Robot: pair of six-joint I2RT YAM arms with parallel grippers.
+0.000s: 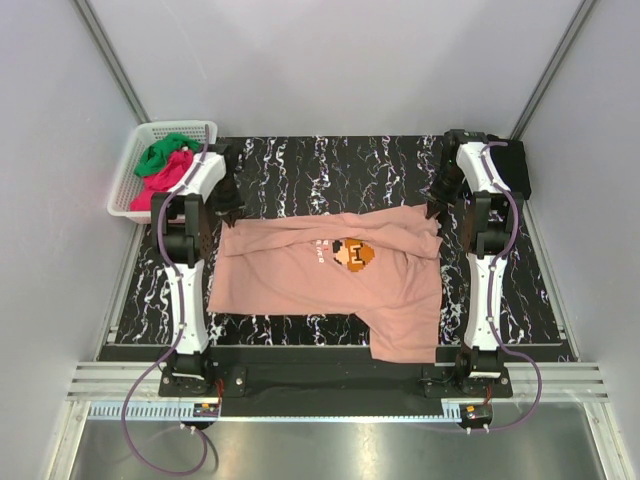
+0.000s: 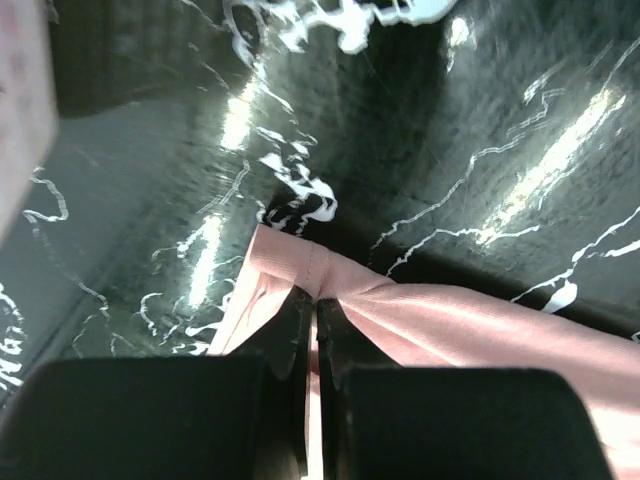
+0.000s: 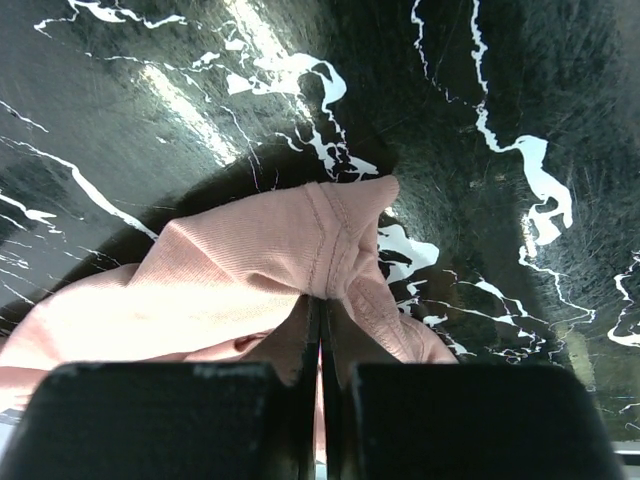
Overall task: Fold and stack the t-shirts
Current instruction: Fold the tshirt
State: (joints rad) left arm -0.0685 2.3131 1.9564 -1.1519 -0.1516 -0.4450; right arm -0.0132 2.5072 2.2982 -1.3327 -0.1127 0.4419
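Observation:
A salmon-pink t-shirt (image 1: 330, 280) with a pixel-art figure on its chest lies spread across the black marbled table (image 1: 330, 165). My left gripper (image 1: 228, 213) is at the shirt's far left corner and is shut on its hemmed edge (image 2: 310, 272). At the far right corner my right gripper (image 1: 436, 212) is shut on a bunched, stitched fold of the same shirt (image 3: 335, 235). In both wrist views the pink cloth runs between the closed fingers.
A white basket (image 1: 140, 140) at the far left holds green (image 1: 165, 152) and magenta-red (image 1: 160, 182) t-shirts. A black folded garment (image 1: 512, 165) lies at the far right corner. Grey walls enclose the table on three sides.

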